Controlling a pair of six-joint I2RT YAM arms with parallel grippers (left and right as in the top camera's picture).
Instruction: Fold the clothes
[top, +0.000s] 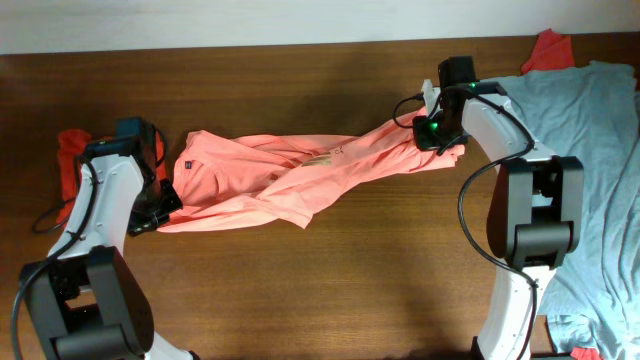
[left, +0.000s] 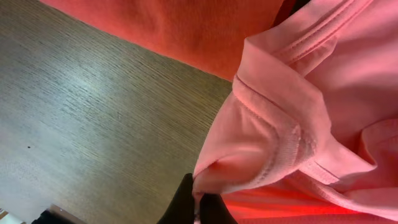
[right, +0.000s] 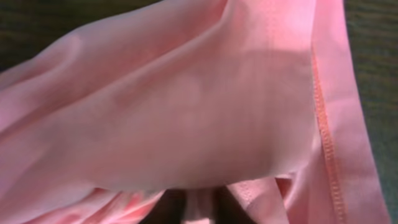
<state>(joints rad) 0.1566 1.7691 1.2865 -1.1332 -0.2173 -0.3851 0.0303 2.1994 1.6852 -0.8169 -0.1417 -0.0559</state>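
Three shirts: the salmon-pink shirt stretched across the table, a red shirt left of it, a grey-blue shirt right of it. The left gripper and right gripper each clamp tight on its opposite ends.

We see dark wood-grain table. Salmon-pink T-shirt lies bunched across its middle. Red shirt sits crumpled at left edge. Grey-blue shirt covers right side; we note red cloth beside its top.
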